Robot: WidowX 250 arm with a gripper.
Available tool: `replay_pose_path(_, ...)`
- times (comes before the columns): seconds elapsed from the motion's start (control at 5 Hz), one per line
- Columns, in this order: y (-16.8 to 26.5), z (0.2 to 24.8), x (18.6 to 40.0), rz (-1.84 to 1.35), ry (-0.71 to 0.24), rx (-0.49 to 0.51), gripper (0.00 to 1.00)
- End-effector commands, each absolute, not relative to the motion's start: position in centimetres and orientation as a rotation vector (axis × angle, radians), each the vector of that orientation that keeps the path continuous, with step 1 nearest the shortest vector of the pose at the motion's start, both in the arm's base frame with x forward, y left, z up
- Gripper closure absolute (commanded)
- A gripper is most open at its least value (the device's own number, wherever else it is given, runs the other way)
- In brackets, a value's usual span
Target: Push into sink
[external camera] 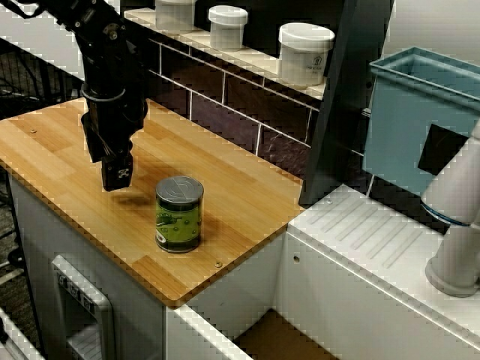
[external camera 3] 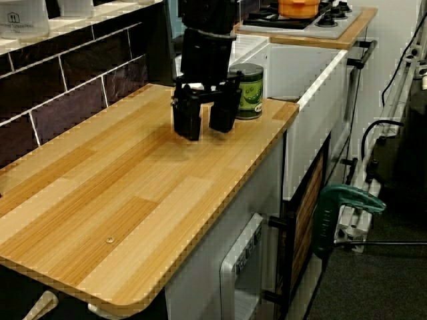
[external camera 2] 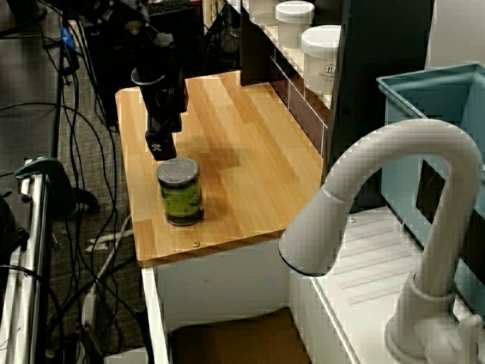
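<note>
A green-labelled can [external camera: 179, 214] with a silver lid stands upright on the wooden counter [external camera: 67, 150], near the edge that borders the sink. In the view from the sink side, the sink's brown floor [external camera: 274, 337] shows at the bottom, beside its white ribbed drainboard [external camera: 367, 232]. My black gripper [external camera: 117, 177] hangs fingers-down just above the counter, a short way from the can on the side away from the sink. In the view along the counter, my gripper [external camera 3: 205, 120] is open with nothing between its fingers, and the can [external camera 3: 248, 91] stands just beyond it.
A white faucet [external camera 2: 394, 174] arches over the sink. A teal bin [external camera: 420, 127] sits behind the drainboard. White jars [external camera: 304, 52] line a shelf above the dark tiled wall. A dark post [external camera: 341, 105] stands at the counter's back corner. Cables [external camera 2: 83, 189] lie on the floor beside the counter.
</note>
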State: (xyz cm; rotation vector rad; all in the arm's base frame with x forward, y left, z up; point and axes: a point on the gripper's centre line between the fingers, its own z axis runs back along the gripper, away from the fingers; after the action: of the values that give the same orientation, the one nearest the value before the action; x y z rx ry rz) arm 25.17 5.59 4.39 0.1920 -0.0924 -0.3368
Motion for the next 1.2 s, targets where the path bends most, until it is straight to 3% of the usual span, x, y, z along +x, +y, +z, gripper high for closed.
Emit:
replay_pose_path(0.0, 1.2, 6.5, 25.4, -0.404, -0.151, 0.197, 0.00)
replay_pose_path(0.2, -1.9, 6.5, 25.3, -0.434, -0.152, 0.198, 0.00)
replay_pose_path(0.6, -8.7, 6.8, 27.9, -0.473, -0.108, 0.191, 0.00)
replay_pose_path(1.0, -13.3, 4.7, 28.5, -0.495, -0.092, 0.205, 0.00)
